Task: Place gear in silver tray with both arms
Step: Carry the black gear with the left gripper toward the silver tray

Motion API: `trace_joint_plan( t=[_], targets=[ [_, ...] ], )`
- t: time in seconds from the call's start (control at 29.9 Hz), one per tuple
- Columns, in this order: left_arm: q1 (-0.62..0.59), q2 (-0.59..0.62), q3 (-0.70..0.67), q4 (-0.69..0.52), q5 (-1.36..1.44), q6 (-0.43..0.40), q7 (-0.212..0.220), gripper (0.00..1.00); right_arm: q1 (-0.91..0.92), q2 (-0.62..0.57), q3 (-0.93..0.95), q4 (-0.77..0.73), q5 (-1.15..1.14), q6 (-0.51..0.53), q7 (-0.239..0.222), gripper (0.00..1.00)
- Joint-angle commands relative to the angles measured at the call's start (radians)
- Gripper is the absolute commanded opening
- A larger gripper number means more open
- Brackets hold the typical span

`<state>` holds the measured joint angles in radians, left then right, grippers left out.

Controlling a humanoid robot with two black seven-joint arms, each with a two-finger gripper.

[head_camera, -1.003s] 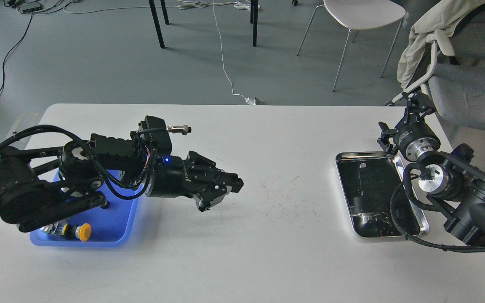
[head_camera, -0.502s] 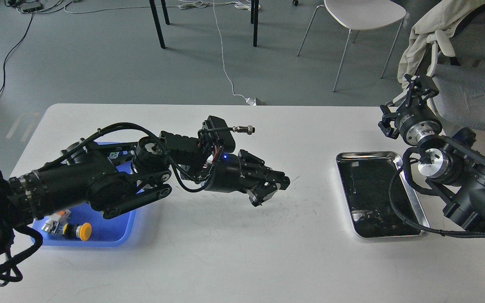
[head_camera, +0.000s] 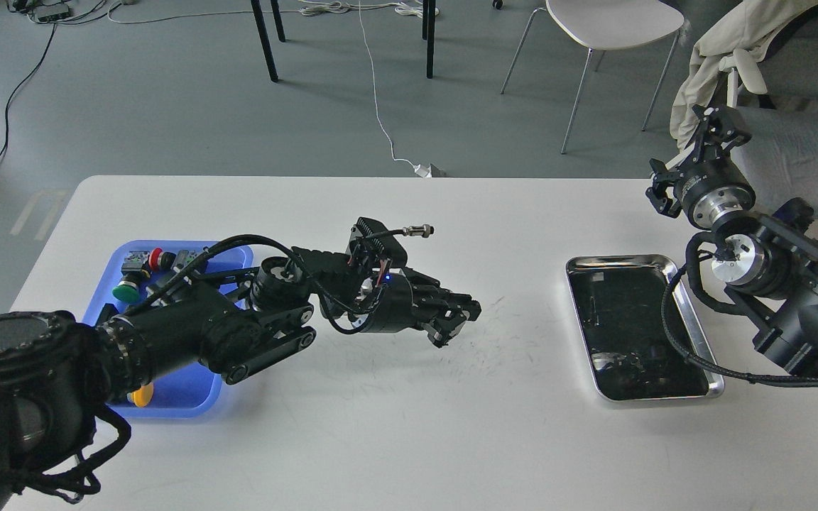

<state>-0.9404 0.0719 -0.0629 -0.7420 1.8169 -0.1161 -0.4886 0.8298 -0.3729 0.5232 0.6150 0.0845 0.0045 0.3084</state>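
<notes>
My left gripper (head_camera: 455,319) reaches over the middle of the white table (head_camera: 380,440), its fingers closed around a small part, the gear (head_camera: 441,332), which is mostly hidden between them and held just above the tabletop. The silver tray (head_camera: 622,260) lies at the right of the table with a dark reflective bottom and nothing clearly in it. It is well to the right of the left gripper. My right gripper (head_camera: 716,122) is raised beyond the tray's far right corner, pointing up and away, its fingers spread and empty.
A blue plastic tray (head_camera: 182,394) at the left holds a red button (head_camera: 157,257), a green one (head_camera: 123,291), a yellow one (head_camera: 140,395) and other small parts, partly hidden by my left arm. A padded chair with a cloth (head_camera: 792,142) stands close behind the right arm.
My left arm has swung right from the blue tray to the table's middle with its fingers still closed, then settled slightly lower. My right gripper has risen up and away from the silver tray.
</notes>
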Motion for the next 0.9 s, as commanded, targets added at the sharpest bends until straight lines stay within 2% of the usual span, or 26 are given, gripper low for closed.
trace_joint_plan(
  t=[0.0, 0.43, 0.7, 0.87],
  targets=[
    [0.015, -0.009, 0.003, 0.029, -0.031, 0.006, 0.000, 0.11, 0.002, 0.000, 0.000, 0.000, 0.000, 0.000, 0.000, 0.99],
    [0.012, -0.047, 0.003, 0.020, -0.031, 0.004, 0.000, 0.14, -0.001, -0.001, -0.003, -0.024, 0.000, 0.008, 0.000, 0.99],
    [0.015, -0.057, 0.002, 0.024, -0.039, 0.000, 0.000, 0.29, -0.003, 0.000, -0.006, -0.024, 0.000, 0.009, 0.000, 0.99],
    [0.015, -0.055, 0.003, 0.018, -0.057, 0.000, 0.000, 0.31, -0.003, 0.002, -0.008, -0.024, 0.000, 0.009, 0.000, 0.99]
  ],
)
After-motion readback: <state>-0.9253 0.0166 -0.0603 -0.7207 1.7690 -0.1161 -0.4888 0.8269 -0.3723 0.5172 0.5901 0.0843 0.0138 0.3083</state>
